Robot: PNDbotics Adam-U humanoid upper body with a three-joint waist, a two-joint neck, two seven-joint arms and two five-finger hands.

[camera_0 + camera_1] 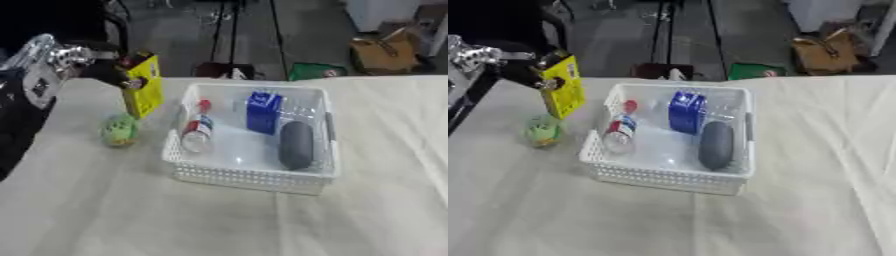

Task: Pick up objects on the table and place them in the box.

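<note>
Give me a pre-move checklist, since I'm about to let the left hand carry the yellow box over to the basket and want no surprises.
1. Grasp: left hand is curled round the yellow box near its top: ok.
2. Lift: yellow box looks raised off the table, its bottom edge clear of the cloth: ok.
3. Space in the white basket: blue-labelled clear bottle, dark oblong object and other bottle leave bare floor in the middle: ok.
4. Path: the near basket wall stands between box and floor; lift over it: ok.
5. Green object lies just below the held box: not ok if lowered.
6. Right hand: not visible: cannot tell.
</note>
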